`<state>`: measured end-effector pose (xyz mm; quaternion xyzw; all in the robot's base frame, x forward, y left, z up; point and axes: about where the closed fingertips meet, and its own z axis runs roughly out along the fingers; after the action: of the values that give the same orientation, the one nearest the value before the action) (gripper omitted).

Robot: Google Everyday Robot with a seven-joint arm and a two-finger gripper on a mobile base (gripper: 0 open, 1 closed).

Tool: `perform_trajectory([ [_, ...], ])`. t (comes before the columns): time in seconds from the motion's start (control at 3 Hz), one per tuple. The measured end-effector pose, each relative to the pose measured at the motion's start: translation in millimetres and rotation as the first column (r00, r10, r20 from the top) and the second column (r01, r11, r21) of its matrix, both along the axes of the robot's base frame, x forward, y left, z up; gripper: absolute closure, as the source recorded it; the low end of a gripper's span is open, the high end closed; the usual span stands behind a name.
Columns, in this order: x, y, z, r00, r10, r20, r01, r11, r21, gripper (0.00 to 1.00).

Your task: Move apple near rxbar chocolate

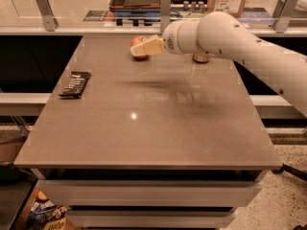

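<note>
Grey bench (158, 143), white arm over its far side. The pincer (140, 49) is near the apple (139, 58) at the far edge; it's open, not clamped. The rxbar chocolate (75, 84) lies well apart, near the left edge. Reach step, probably; next move needs a firm hold, then a carry left.

I see through one camera set high over the near edge of the table (144, 128), facing forward and tilted well down, close enough that the top fills most of the view. My arm comes in from 3 o'clock; my gripper (145, 47) sits near 12 o'clock, toward the far side.
</note>
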<state>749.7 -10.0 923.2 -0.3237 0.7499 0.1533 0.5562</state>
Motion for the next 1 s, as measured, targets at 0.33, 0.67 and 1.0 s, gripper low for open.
perform_trajectory([
  [0.33,16,5,-15,0.9995,0.007,-0.031,-0.006,1.0,0.022,0.0],
  [0.67,30,10,-24,0.9986,0.02,-0.05,-0.018,0.999,0.04,0.0],
  [1.0,43,20,-33,0.9961,0.045,-0.076,-0.042,0.998,0.041,0.0],
])
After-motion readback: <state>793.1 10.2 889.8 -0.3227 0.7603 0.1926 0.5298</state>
